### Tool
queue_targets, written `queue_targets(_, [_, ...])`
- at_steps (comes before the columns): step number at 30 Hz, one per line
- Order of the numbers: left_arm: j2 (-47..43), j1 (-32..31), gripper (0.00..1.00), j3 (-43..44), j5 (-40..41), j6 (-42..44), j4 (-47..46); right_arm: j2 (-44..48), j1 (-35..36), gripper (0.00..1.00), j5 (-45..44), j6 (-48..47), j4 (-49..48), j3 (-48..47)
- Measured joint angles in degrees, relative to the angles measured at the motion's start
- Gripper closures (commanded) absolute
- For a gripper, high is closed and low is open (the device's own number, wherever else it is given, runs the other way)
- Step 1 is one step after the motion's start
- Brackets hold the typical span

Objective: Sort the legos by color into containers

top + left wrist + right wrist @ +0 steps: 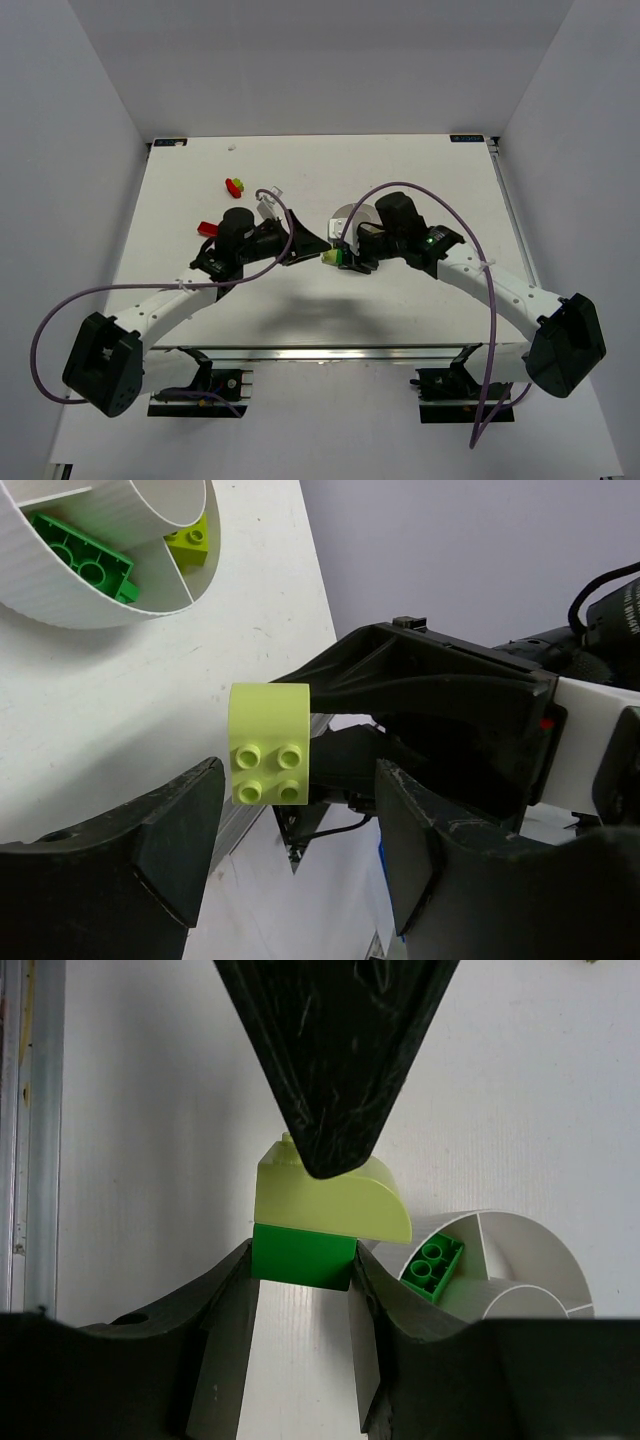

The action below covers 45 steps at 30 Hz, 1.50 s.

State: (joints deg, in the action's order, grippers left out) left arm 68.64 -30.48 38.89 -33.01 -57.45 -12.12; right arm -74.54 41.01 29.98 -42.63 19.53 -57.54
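Observation:
My right gripper (302, 1278) is shut on a dark green lego (300, 1256) with a pale green curved lego (335, 1205) stacked on it, held above the table beside the white divided dish (520, 1260). The pair also shows in the top view (333, 258). My left gripper (298, 772) is open, its fingers (170, 840) either side of the pale green lego (268, 743), not yet touching that lego. The dish (120, 605) holds a dark green lego (85, 555) and a lime lego (190, 540).
On the table's left lie a red and lime lego pair (236, 186) and a red lego (207, 228). A small white piece (268, 194) lies near the left arm. The dish (350, 214) is partly hidden under the right arm. Purple cables loop over both arms.

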Motion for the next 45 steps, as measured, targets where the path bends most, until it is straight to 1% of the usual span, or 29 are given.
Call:
queue_targets(8, [1.84, -1.18, 0.33, 1.16, 0.02, 0.55, 0.09, -0.04, -0.20, 1.00, 0.02, 0.44, -0.07, -0.07])
queue_targets(21, [3.34, -1.90, 0.36, 1.36, 0.15, 0.87, 0.09, -0.04, -0.46, 1.00, 0.07, 1.79, -0.57, -0.24])
queue_targets(23, [3.37, -1.97, 0.38, 1.36, 0.15, 0.87, 0.07, -0.04, -0.50, 1.00, 0.09, 1.95, -0.76, -0.50])
queue_targets(25, [3.39, -1.97, 0.45, 1.36, 0.15, 0.90, 0.04, -0.04, -0.50, 1.00, 0.22, 1.99, -1.27, -0.85])
queue_targets(27, [3.50, -1.97, 0.57, 1.36, 0.13, 0.92, -0.13, -0.04, -0.50, 1.00, 0.22, 2.14, -1.51, -0.87])
queue_targets(28, [3.82, -1.97, 0.65, 1.36, 0.09, 0.96, -0.37, -0.04, -0.50, 1.00, 0.24, 2.25, -1.55, -0.87])
queue_targets(29, [4.13, -1.99, 0.78, 1.38, -0.13, 0.90, -0.66, -0.04, -0.52, 1.00, 0.22, 2.47, -1.49, -0.87])
queue_targets(30, [4.17, -2.01, 0.85, 1.38, -0.13, 0.74, -0.94, -0.07, -0.52, 1.00, 0.28, 2.75, -1.53, -0.87])
queue_targets(33, [4.22, -2.01, 0.98, 1.64, 0.22, 1.18, -0.46, -0.07, -0.70, 1.00, 0.24, 2.86, -1.57, -0.87])
queue_targets(34, [4.13, -2.01, 1.00, 2.47, 1.09, 1.95, 1.05, -0.07, -0.98, 1.00, 0.28, 2.89, -1.68, -0.85])
queue_targets(39, [0.98, -0.70, 1.00, 4.44, 3.54, 4.15, 6.75, 0.50, -1.73, 1.00, 1.18, 2.71, -3.28, -0.59])
queue_targets(45, [-4.09, 5.79, 1.00, 5.31, 7.54, 5.62, 9.99, 1.49, -4.68, 1.00, 0.15, -0.15, -0.70, 0.33])
